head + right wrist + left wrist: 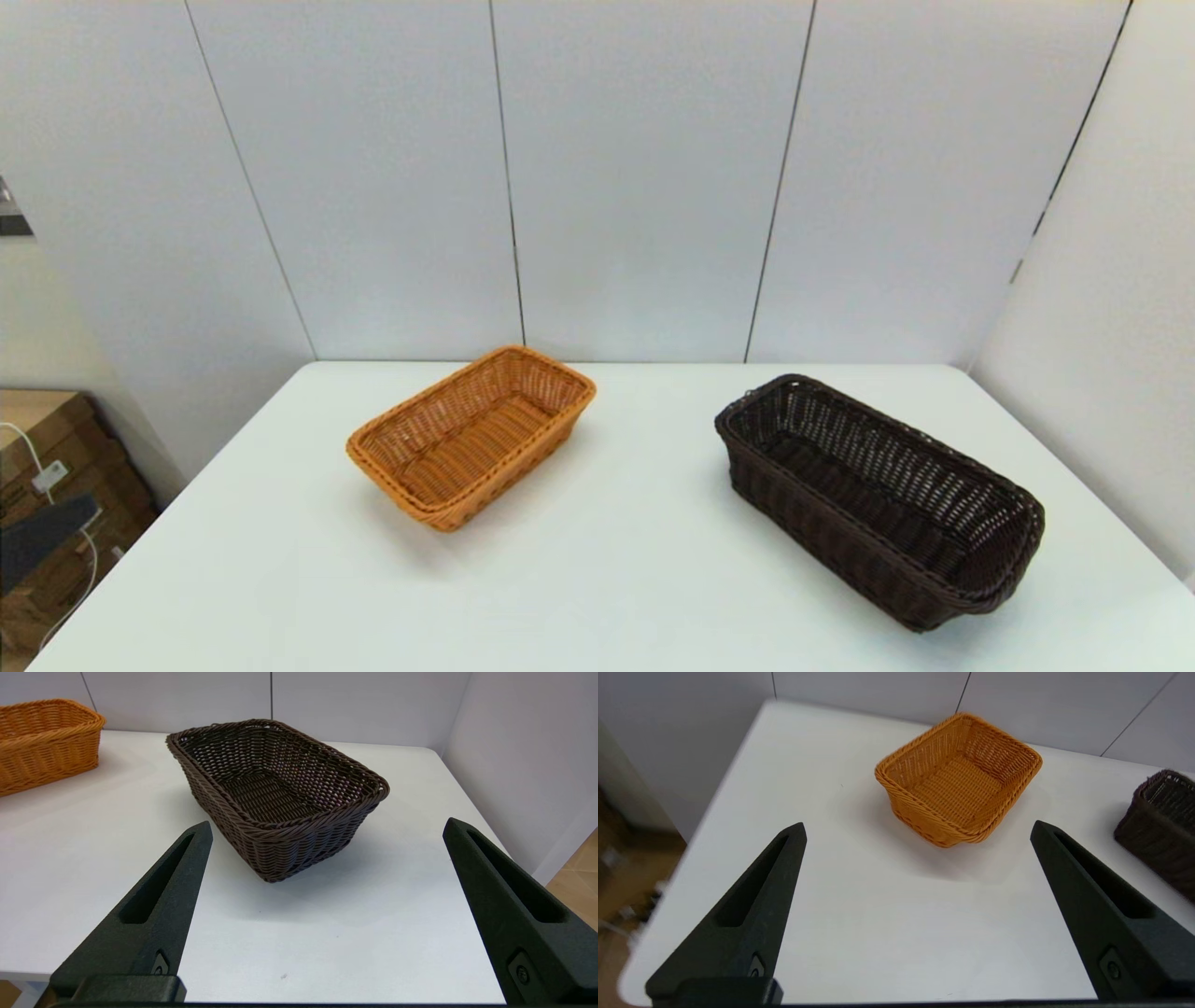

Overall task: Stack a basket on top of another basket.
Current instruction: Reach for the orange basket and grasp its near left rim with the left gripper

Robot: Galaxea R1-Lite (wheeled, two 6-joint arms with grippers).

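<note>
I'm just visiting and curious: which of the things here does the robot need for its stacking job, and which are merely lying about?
Needed for the job:
- dark brown basket, to be lifted
- orange-tan basket, to receive it
- right gripper, open, facing the dark basket
- left gripper, open, facing the orange one

Just lying about:
- cardboard boxes beside the table
- white cable over them

no writing, label, brand, number or sign can be read in any of the views.
</note>
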